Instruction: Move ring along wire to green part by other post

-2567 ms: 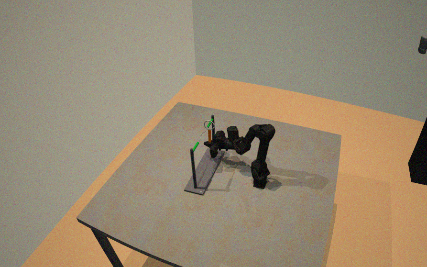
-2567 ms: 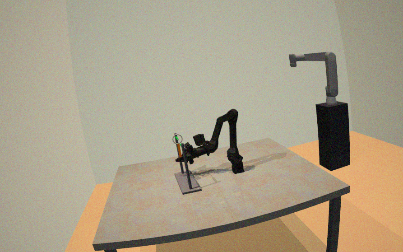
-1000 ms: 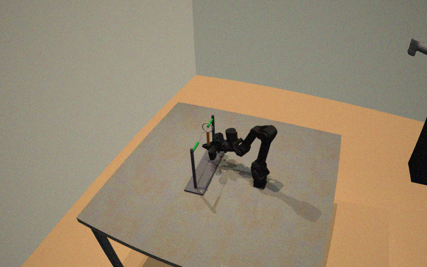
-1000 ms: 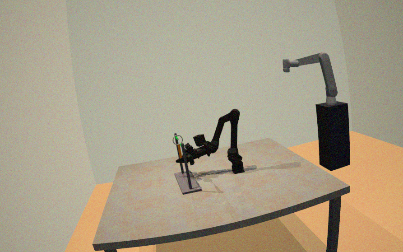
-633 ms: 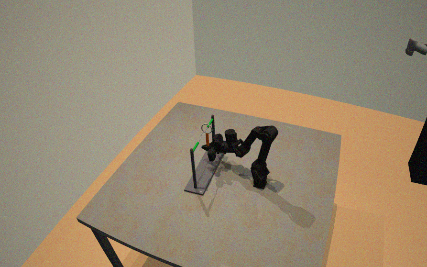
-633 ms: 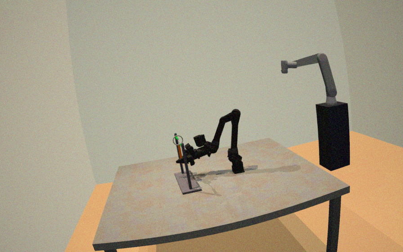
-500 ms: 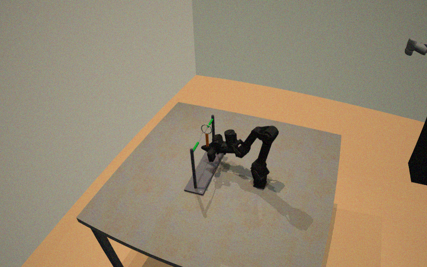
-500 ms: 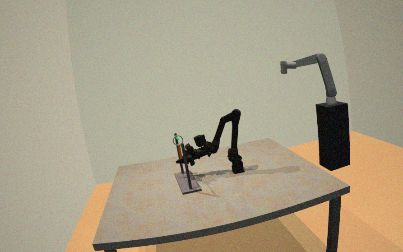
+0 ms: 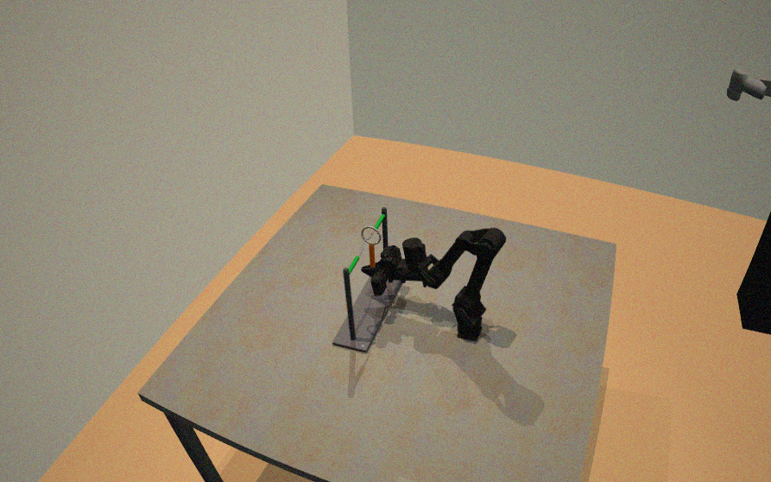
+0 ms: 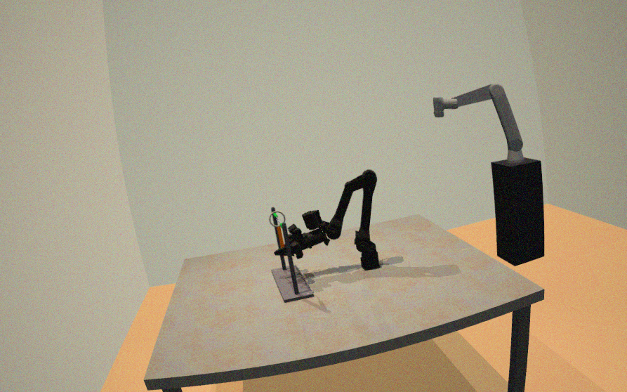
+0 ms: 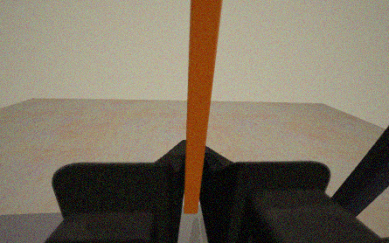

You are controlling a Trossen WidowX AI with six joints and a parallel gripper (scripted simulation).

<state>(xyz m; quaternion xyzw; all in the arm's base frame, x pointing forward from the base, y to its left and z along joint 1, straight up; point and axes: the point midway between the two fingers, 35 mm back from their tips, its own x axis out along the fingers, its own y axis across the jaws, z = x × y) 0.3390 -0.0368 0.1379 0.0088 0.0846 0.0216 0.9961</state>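
Note:
The ring [image 9: 362, 232] [image 10: 269, 218] stands upright around the wire, at its thin grey part just off the far green part [image 9: 380, 221]. The near green part [image 9: 353, 264] is well away from it. Whether the ring touches the wire is too small to tell. The orange handle [image 9: 371, 254] [image 10: 280, 236] [image 11: 200, 87] points down from the ring. My gripper [image 9: 369, 270] [image 10: 279, 252] [image 11: 189, 145] is shut on the handle's lower end, below the wire. The handle stands nearly upright between the fingers.
The far post [image 9: 384, 232] [image 11: 371, 162] stands right of my fingers in the wrist view. The near post [image 9: 349, 305] [image 10: 291, 268] stands at the other end of the base plate [image 9: 359, 329] [image 10: 284, 289]. A grey arm [image 9: 752, 86] [image 10: 506, 119] stands beyond the table [image 9: 465, 419].

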